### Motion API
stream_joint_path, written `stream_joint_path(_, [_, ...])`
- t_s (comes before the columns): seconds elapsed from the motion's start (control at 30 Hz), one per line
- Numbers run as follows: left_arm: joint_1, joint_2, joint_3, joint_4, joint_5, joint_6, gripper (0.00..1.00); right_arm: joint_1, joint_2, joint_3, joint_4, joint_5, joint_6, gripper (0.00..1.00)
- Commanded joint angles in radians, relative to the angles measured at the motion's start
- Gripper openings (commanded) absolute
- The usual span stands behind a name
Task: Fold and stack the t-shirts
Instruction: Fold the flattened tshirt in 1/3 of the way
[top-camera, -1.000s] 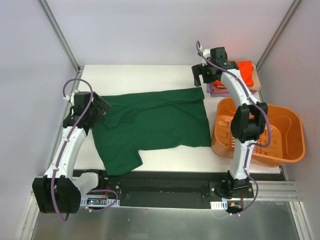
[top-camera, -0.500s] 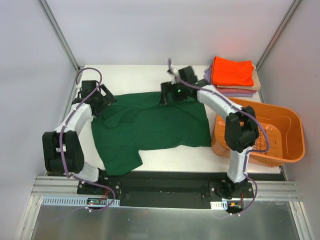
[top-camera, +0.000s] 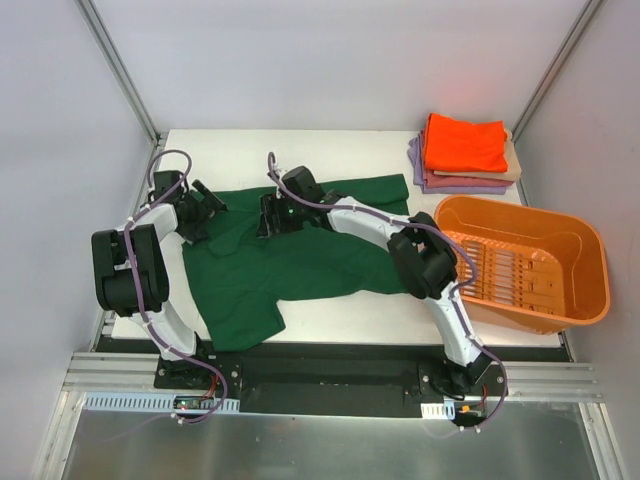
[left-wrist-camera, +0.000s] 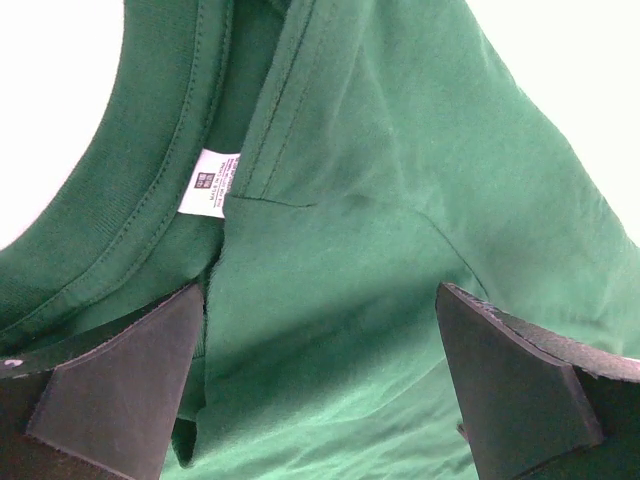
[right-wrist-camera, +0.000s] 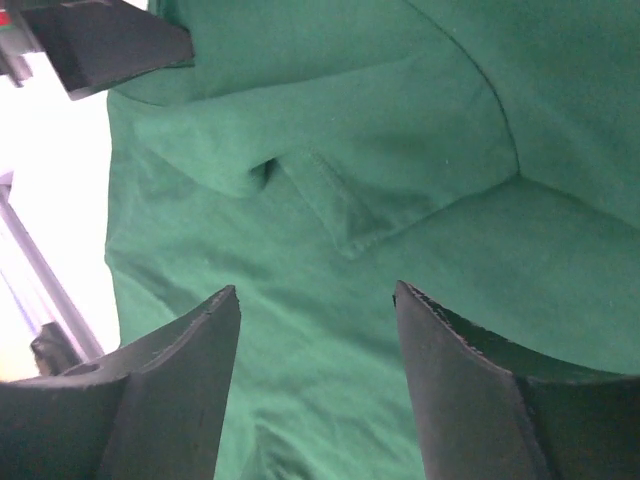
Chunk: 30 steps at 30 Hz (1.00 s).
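A large dark green t-shirt (top-camera: 330, 250) lies spread on the white table. My left gripper (top-camera: 196, 207) hovers open over its left end, near the collar. In the left wrist view the left gripper (left-wrist-camera: 320, 292) has its jaws wide apart over the cloth beside the collar's white label (left-wrist-camera: 212, 182). My right gripper (top-camera: 268, 216) reaches across to the shirt's upper left. It is open in the right wrist view (right-wrist-camera: 316, 290), low over green cloth just below a folded sleeve hem (right-wrist-camera: 350, 215). Folded orange (top-camera: 465, 143), tan and lavender t-shirts are stacked at the back right.
An orange plastic basket (top-camera: 575, 300) stands at the right, beside the right arm's reach. The left gripper's black finger (right-wrist-camera: 115, 40) shows at the top left of the right wrist view, close to the right gripper. White walls enclose the table.
The right arm swung from the stack at the back right across to the shirt's upper left, and its jaws narrowed somewhat. The left gripper came down lower near the collar.
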<state>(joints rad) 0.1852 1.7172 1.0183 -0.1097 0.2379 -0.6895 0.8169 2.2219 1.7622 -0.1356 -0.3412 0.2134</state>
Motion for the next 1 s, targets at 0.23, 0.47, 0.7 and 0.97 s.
stream_joint_path(0.23, [0.026,-0.008,-0.015,0.013,0.023,-0.028,0.99,0.061,0.232,0.290,-0.088,0.148,-0.123,0.53])
stream_joint_path(0.47, [0.030,-0.005,-0.011,0.002,0.017,-0.025,0.99,0.093,0.246,0.292,-0.142,0.263,-0.175,0.40])
stream_joint_path(0.7, [0.034,0.010,-0.001,-0.013,0.015,-0.025,0.99,0.134,0.245,0.302,-0.179,0.327,-0.259,0.31])
stream_joint_path(0.97, [0.037,0.028,0.009,-0.024,0.011,-0.028,0.99,0.149,0.203,0.270,-0.121,0.281,-0.289,0.13])
